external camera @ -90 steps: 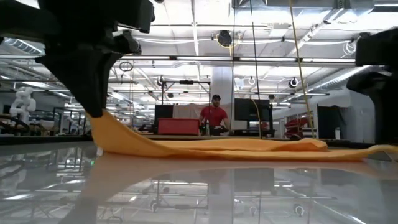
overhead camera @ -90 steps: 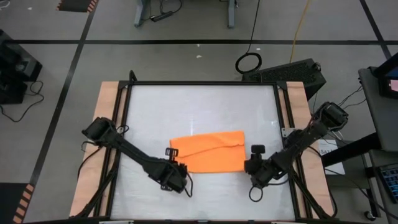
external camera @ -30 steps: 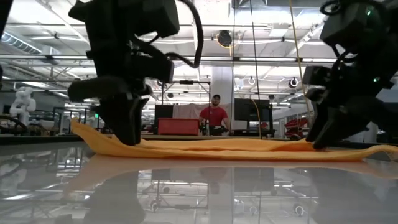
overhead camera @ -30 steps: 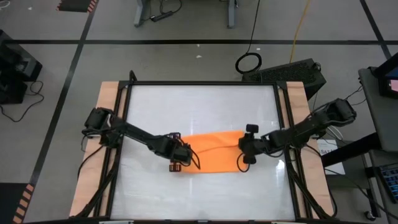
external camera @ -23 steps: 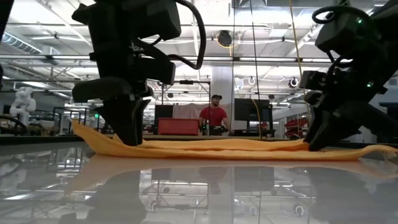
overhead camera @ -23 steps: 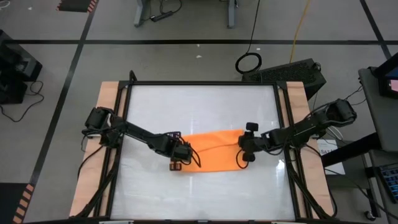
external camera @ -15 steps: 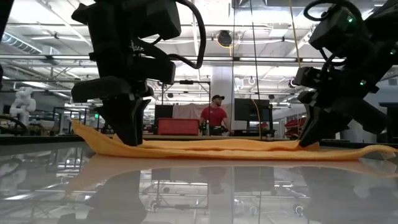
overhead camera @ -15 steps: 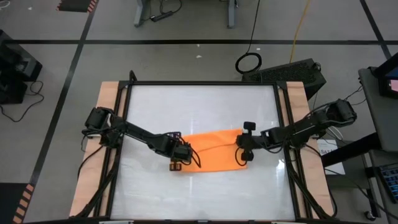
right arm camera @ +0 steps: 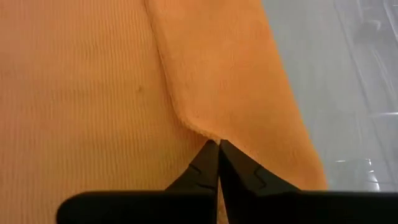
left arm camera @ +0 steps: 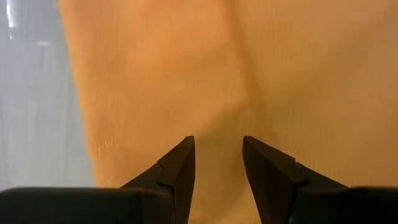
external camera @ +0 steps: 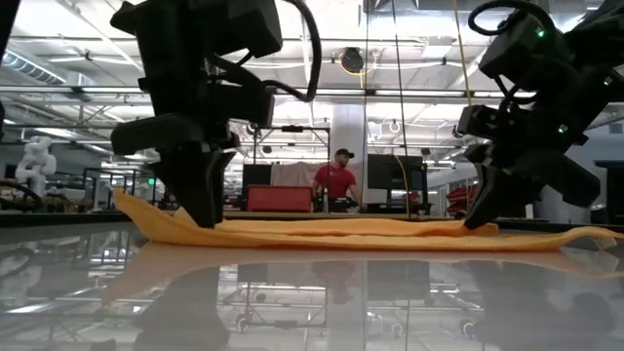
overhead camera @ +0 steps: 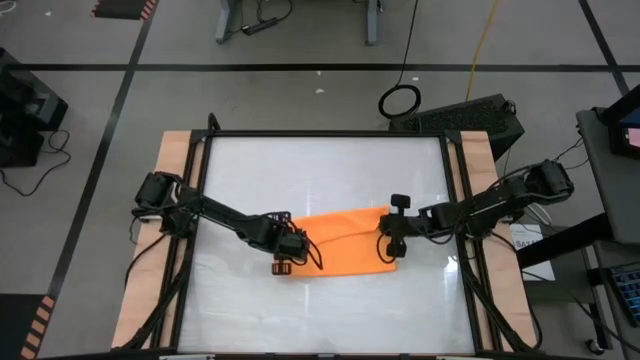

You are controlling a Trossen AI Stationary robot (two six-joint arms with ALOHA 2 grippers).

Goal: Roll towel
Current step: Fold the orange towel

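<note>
- Left hand (overhead camera: 297, 256): down on the towel's left end; fingers (left arm camera: 177, 171) part open with cloth lying between and under them. Nothing pinched that shows.
- Towel (overhead camera: 345, 243): bright orange cloth, lying flat on the table (overhead camera: 320, 170), spanning the gap between the two hands. From the left hand it runs away ahead of the fingertips; the bare table shows just beside that hand's outer finger.
- Handling, as judged: soft, light, limp; it will sag and drag rather than hold a shape. A folded layer shows a raised hem, the likeliest place to take hold, since a single flat layer offers the fingers little to bite. Both ends probably need to be taken evenly for a straight roll.
- Right hand (overhead camera: 385, 247): on the towel's right end, fingers (right arm camera: 205, 168) closed tight together, tips touching the folded hem (right arm camera: 196, 127). Whether cloth is caught between them cannot be told.
</note>
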